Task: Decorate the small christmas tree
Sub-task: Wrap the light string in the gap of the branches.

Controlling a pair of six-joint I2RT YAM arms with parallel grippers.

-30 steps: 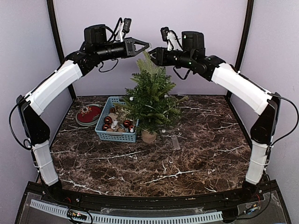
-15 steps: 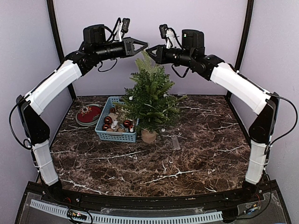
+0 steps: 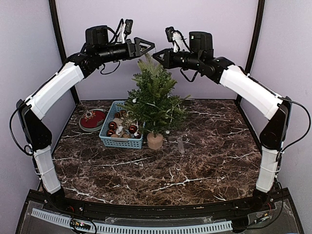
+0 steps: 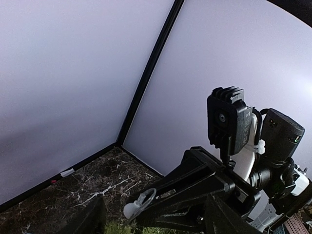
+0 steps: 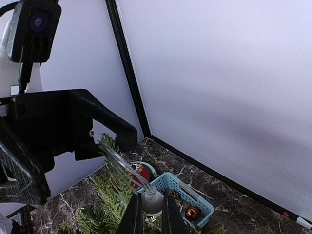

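The small christmas tree (image 3: pixel 153 105) stands on its pale wooden base (image 3: pixel 155 141) at the middle of the table, next to the blue basket. Both grippers meet just above its tip. My right gripper (image 5: pixel 148 214) is shut on the frosted bulb end of a clear string garland (image 5: pixel 152 200), whose thin strand slants up to the left over the tree's top branches. In the left wrist view the same ornament (image 4: pixel 139 204) sits at the tip of the right gripper. My left gripper (image 3: pixel 146 48) stands open, its fingers (image 4: pixel 92 217) apart on either side of the ornament, not touching it.
A blue basket (image 3: pixel 108 139) with brown balls and pine cones sits left of the tree. A red round plate (image 3: pixel 92 119) lies further left. A small clear piece (image 3: pixel 181 146) lies on the marble right of the base. Purple walls close off the back and both sides.
My left gripper has opened and let go of the ornament, drawing slightly left. My right gripper has closed on the ornament's bulb end. The tree's tip has shifted a little left.
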